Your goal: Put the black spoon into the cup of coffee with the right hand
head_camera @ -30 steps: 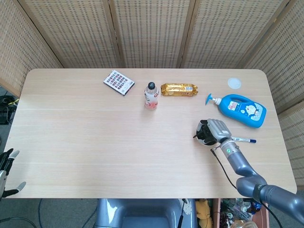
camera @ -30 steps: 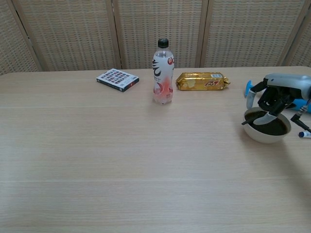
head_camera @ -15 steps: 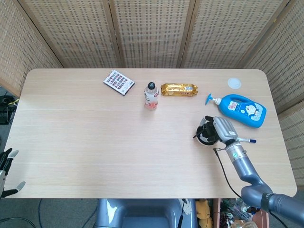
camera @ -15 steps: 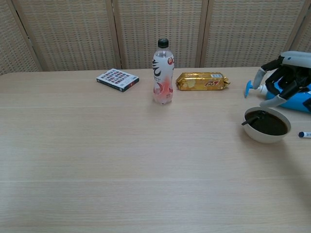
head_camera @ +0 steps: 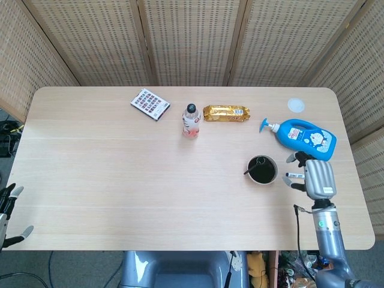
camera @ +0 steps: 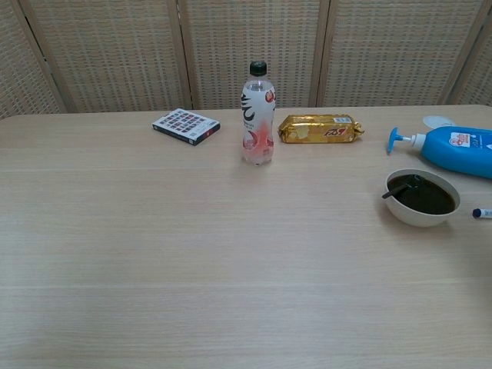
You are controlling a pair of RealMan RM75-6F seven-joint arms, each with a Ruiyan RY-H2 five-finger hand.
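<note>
The black spoon (camera: 400, 189) sits in the cup of coffee (camera: 422, 197), handle leaning over the left rim. The right hand (head_camera: 317, 178) hovers just right of the cup, fingers (head_camera: 296, 176) spread and holding nothing. The left hand (head_camera: 7, 207), at the desk's (head_camera: 120, 180) near-left edge, is likewise empty with fingers apart. A blue pump bottle (head_camera: 305, 138) lies behind the cup.

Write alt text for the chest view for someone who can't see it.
A black spoon rests in a white cup of coffee at the right of a wooden table, its handle sticking out over the left rim. Behind are a blue pump bottle on its side, a gold snack pack, an upright drink bottle and a card box; no hand is visible.
</note>
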